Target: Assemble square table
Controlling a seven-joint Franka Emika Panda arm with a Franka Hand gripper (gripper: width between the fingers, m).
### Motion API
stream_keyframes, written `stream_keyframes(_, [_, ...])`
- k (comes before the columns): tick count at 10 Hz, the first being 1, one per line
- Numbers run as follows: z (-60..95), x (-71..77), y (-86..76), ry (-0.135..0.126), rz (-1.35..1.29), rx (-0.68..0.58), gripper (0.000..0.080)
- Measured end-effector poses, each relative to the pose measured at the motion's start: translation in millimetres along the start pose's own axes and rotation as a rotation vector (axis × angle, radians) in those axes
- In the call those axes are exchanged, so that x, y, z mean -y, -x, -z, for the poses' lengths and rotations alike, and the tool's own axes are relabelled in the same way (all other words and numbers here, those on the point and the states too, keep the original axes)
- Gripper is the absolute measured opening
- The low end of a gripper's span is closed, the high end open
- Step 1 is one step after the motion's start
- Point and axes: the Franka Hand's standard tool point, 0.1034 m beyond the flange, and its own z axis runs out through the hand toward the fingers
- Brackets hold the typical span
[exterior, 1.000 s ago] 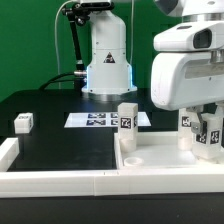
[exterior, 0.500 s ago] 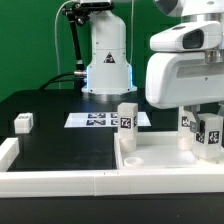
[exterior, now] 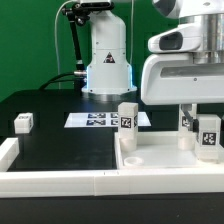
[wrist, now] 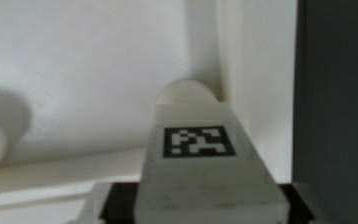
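Here, claw clamped on a tagged white leg, over the square slab

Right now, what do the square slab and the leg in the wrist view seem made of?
Square slab: probably moulded plastic, matte white, given its smooth raised rim. Leg: seemingly the same white plastic, smooth with rounded end; tag looks printed.

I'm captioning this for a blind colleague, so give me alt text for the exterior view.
The gripper holds a tagged white leg upright over the square tabletop at the exterior view's right. A second leg and a third leg stand on it, a fourth leg sits apart on the black table at the left, and the marker board lies behind.
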Motion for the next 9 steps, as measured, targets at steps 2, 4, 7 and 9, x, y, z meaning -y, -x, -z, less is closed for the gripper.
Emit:
stream_keyframes(2, [0.1,-0.1,-0.8,0.001,-0.128,-0.007,0.0291])
stream_keyframes(4, [0.1,-0.4,-0.9,-0.003,-0.253,-0.006,0.0291])
stream_keyframes(7, [-0.1,-1.2,-1.0,-0.006,-0.420,-0.004,0.0291])
stream_keyframes(9, [-0.7,-2.1,0.1,-0.029,-0.669,-0.004,0.0291])
